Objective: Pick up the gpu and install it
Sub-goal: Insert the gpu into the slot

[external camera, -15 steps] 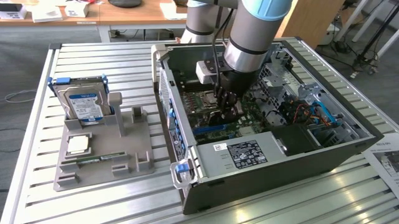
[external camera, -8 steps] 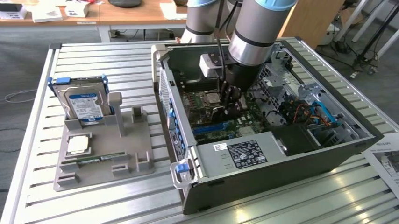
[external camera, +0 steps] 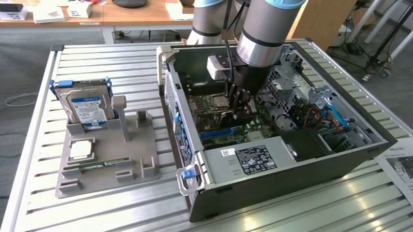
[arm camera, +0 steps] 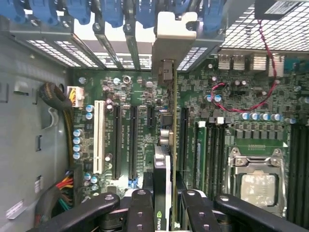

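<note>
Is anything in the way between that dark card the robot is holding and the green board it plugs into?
Nothing visible does. The gripper clamps the thin dark expansion card with a silvery end bracket in its jaws, edge-on over the green motherboard. The thin red wires lie off to one side of it.

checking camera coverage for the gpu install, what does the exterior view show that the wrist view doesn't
Exterior view: the hard drive upright in the grey holder beside the computer case, with the arm reaching into the case. Wrist view: the gpu on edge between the jaws, its silvery bracket at the rear slot openings. Both: the motherboard and its processor socket.
</note>
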{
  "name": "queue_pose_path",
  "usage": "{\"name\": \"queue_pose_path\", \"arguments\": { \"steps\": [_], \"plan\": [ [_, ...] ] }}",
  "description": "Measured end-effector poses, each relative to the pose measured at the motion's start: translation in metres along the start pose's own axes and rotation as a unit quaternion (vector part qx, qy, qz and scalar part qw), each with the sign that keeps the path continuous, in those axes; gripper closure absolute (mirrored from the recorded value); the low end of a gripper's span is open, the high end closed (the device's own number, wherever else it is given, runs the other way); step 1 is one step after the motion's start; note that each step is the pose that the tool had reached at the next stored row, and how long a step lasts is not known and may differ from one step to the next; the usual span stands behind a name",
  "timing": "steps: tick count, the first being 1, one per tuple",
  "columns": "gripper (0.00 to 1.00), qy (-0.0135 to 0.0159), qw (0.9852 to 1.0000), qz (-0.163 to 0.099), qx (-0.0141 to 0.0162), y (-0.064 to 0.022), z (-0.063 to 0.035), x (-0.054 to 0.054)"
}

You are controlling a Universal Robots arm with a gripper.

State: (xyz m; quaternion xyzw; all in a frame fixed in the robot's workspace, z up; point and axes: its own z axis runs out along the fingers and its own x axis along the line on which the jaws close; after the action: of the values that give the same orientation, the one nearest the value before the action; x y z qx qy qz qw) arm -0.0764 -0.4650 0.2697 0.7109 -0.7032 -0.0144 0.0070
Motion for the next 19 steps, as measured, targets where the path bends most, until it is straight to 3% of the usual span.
{"name": "queue_pose_path", "arguments": {
  "steps": [2,9,12,19],
  "plan": [
    [0.73,0.0020,1.0000,0.000,-0.0003,-0.0003,0.0000,0.0000],
    [0.73,0.0021,1.0000,0.000,-0.0010,-0.0003,0.0001,-0.0001],
    [0.73,0.0021,1.0000,0.000,-0.0044,-0.0003,0.0002,-0.0001],
    [0.73,0.0021,1.0000,0.000,-0.0045,-0.0004,0.0023,-0.0002]
  ]
}}
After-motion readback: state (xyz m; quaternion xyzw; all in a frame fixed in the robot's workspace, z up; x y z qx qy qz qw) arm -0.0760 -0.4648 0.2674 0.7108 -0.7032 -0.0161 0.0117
